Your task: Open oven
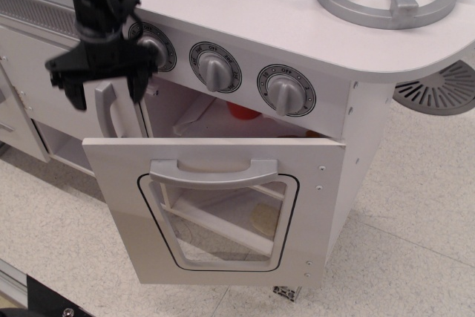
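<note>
oven (223,206) door swung ajar, left edge free | hand (104,87) spread, empty, above-left, clear of handle (213,171)

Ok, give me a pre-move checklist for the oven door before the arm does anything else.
1. Gripper is free of the oven door: ok, it hangs above and to the left, touching nothing on it.
2. Gripper empty and open: ok, fingers spread, nothing between them.
3. Door open: ok in part, left edge swung outward and the interior shows behind it; whether it is fully open, cannot tell.
4. Bar handle reachable: ok, unobstructed on the door front.
5. Clearance from the knobs and the vertical cabinet handle: not ok, the gripper sits right in front of both.
6. Items inside the oven secure: cannot tell, mostly hidden.
</note>
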`<state>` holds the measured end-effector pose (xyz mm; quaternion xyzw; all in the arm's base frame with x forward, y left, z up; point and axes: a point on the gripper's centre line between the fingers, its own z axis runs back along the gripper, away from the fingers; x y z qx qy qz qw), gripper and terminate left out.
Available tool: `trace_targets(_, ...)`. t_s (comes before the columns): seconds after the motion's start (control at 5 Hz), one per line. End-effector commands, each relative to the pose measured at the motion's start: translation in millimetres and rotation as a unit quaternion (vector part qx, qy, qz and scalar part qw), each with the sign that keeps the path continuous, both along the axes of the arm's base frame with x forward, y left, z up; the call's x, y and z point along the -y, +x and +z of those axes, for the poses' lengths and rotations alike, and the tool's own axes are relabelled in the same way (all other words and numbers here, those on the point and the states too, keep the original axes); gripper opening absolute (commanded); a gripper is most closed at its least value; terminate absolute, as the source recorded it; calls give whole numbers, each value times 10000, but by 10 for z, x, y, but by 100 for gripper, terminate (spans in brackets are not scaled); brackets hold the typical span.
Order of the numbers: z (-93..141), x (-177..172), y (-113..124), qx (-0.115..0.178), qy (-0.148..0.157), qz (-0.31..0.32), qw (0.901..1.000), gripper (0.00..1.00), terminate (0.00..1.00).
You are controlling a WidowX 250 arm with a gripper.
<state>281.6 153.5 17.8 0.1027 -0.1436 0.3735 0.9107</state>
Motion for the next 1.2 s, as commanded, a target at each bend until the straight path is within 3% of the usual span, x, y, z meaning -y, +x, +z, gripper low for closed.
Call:
trace_targets(0.0,-43,1,53,349,-360,-258,9984,100,0)
trace_targets(0.2,-259,123,-12,274,-487,-323,9979,100,0)
trace_targets(0.6,-367,640,-325,-31,-668,-640,9957,100,0)
trace_targets(0.8,-338,890,-430,-176,-1008,-362,9941,100,0)
trace_targets(1.0,-304,1180,-543,-130,-1384,-3,9903,100,0)
